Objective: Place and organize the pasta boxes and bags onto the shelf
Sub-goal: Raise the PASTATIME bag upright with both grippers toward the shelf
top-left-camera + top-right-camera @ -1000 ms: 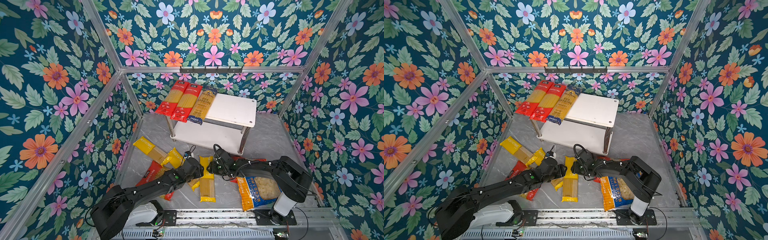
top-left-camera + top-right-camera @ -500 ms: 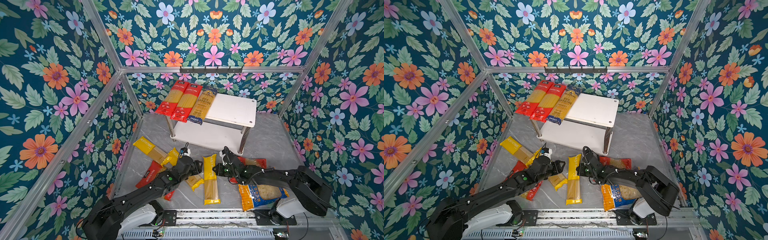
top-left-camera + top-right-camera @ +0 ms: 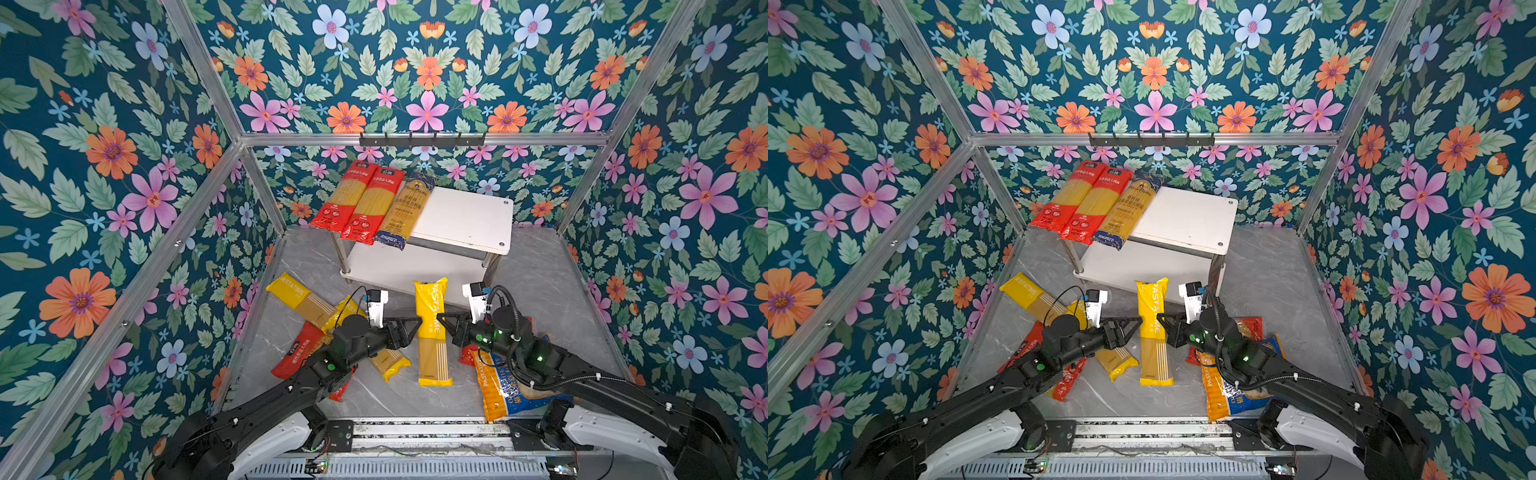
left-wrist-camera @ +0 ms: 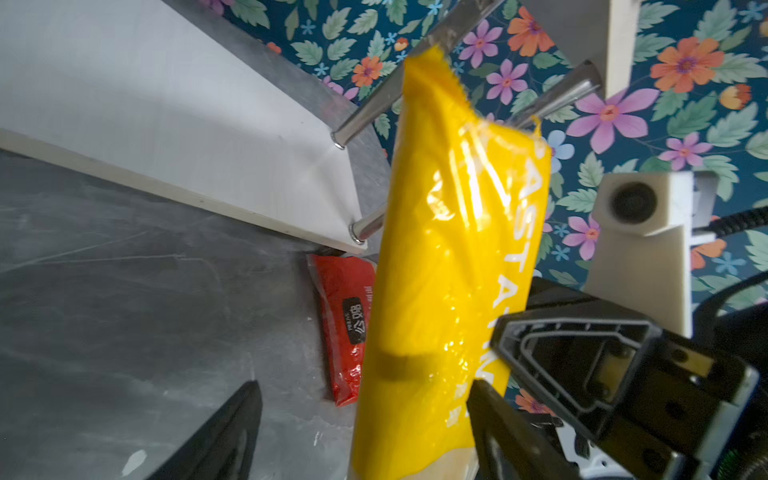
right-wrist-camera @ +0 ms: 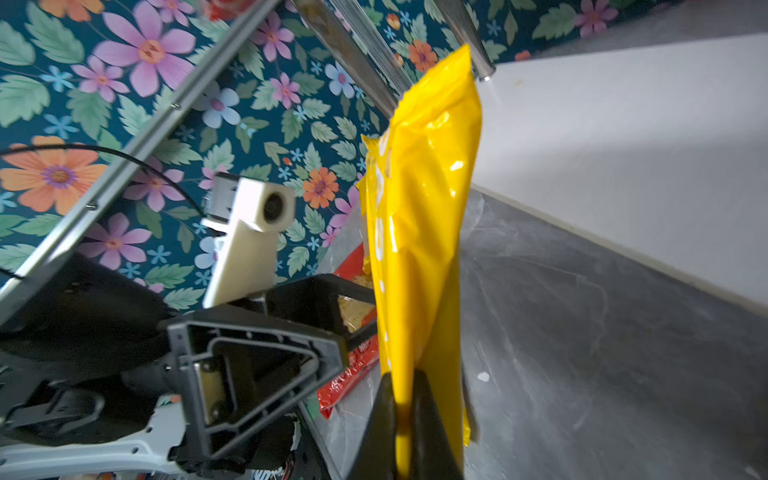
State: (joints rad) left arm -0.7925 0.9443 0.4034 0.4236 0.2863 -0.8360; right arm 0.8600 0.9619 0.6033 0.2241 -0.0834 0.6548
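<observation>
- Yellow PASTATIME pack (image 3: 430, 316) sits above the middle of the counter (image 3: 536, 274), just in front of the front edge of the shelf (image 3: 461, 216). Its printed end points toward the shelf.
- The right claw (image 5: 401, 415) is clamped on one long edge of this pack, with the jaws closed tight on the plastic.
- The left claw (image 4: 368, 390) stands open at the opposite edge. Its jaws are spread wide and the pack passes between them. Whether either jaw touches the pack I cannot tell.
- Two red spaghetti packs (image 3: 361, 199) and a navy-gold spaghetti pack (image 3: 407, 212) lie side by side on the left part of the shelf's top tier, overhanging its front edge. The rest of that tier is bare.
- Two more yellow packs (image 3: 299, 295) lie toward the counter's left edge, one partly under the left arm, with a red pack (image 3: 297, 351) beneath them.
- A blue-orange shells pack (image 3: 503, 390) lies near the counter's front edge under the right arm, touching another red pack (image 3: 1250, 328).
</observation>
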